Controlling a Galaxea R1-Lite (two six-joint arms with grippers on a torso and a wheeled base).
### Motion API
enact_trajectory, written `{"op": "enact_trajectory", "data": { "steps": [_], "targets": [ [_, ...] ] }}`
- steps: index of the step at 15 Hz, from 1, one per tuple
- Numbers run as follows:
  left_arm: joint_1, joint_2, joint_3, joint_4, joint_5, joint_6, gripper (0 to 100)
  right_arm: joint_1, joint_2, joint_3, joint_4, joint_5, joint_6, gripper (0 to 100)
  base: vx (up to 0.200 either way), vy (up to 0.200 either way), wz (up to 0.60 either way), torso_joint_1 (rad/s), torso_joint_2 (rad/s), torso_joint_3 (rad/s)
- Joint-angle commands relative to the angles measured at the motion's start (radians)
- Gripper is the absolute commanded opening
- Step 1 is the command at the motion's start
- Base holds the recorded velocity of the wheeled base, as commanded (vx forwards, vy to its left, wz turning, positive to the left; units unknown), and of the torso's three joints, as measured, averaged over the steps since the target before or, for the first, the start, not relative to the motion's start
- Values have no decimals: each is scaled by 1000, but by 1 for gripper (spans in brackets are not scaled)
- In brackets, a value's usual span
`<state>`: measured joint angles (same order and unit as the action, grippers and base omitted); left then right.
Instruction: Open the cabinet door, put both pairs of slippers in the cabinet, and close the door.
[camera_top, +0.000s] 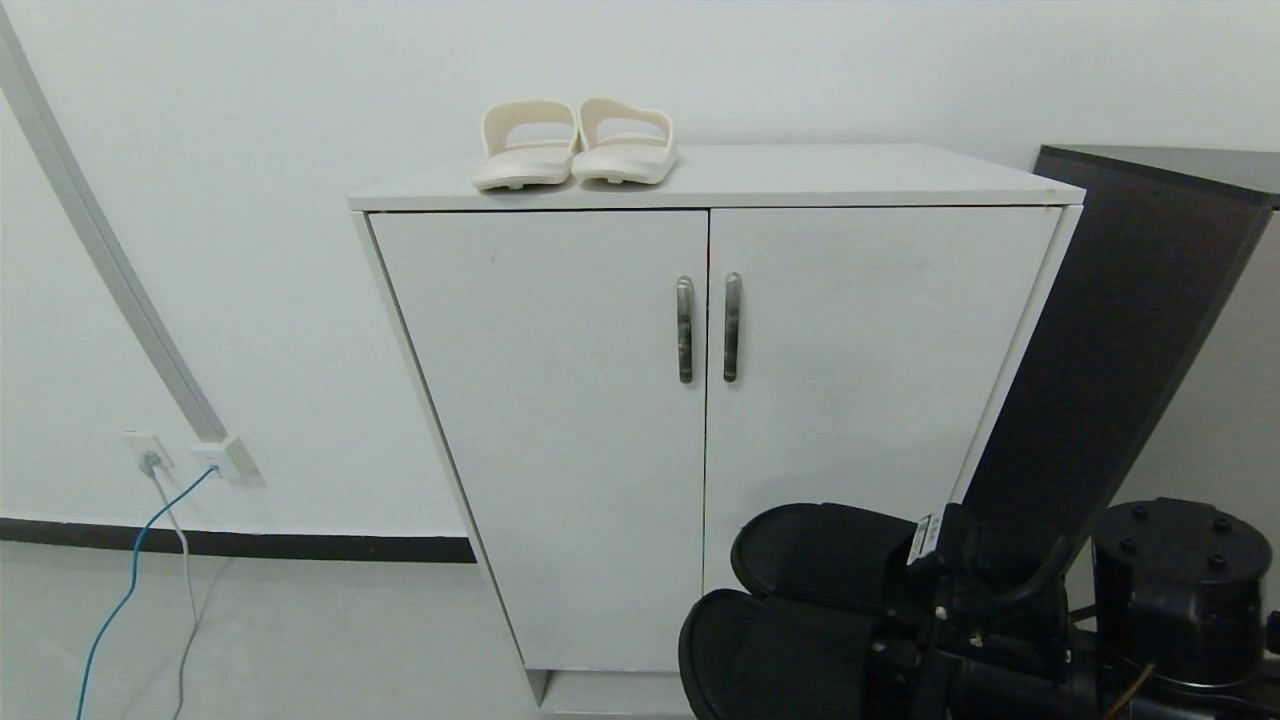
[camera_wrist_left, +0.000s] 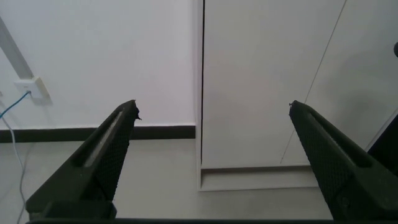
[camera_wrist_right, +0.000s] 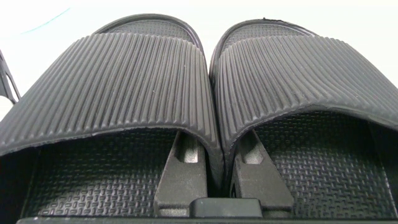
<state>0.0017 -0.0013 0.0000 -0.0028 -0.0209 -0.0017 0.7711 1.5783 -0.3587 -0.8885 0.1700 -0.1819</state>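
Black slippers (camera_top: 810, 585) clamped in the low right hand (camera_wrist_right: 217, 177); left hand (camera_wrist_left: 212, 109) gapes toward the cabinet (camera_top: 560, 420).

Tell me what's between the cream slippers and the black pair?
Head view: the closed cabinet doors and two handles separate the cream slippers from the black slippers.

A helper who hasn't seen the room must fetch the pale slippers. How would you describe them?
Find the white two-door cabinet against the wall. On its top, toward the left, sits a pair of cream slippers. The black slippers, the only other pair, are held low in the right hand.
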Motion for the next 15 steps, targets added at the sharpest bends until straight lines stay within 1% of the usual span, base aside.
{"op": "enact_trajectory", "data": {
  "steps": [1, 5, 7, 10, 14, 15],
  "targets": [
    [0, 1, 0, 0, 1, 0, 100, 1, 3, 1, 0, 0, -1, 0, 0, 0, 0, 0, 0, 0],
    [0, 24, -3, -5, 2, 0, 100, 1, 2, 1, -1, 0, -1, 0, 0, 0, 0, 0, 0, 0],
    [-2, 27, -3, -5, -4, 29, 100, 1, 2, 1, -1, 0, -1, 0, 0, 0, 0, 0, 0, 0],
    [-3, 38, -3, -5, -4, 34, 100, 1, 3, 1, 0, 0, -1, 0, 0, 0, 0, 0, 0, 0],
    [-6, 75, -8, -6, -10, 34, 100, 1, 11, 1, -1, 0, 1, 0, 0, 0, 0, -11, 88, 86],
    [-6, 110, -52, -11, -10, 17, 100, 1, 17, 1, -1, 0, 1, 0, 0, 0, 0, 0, 0, 0]
  ]
}}
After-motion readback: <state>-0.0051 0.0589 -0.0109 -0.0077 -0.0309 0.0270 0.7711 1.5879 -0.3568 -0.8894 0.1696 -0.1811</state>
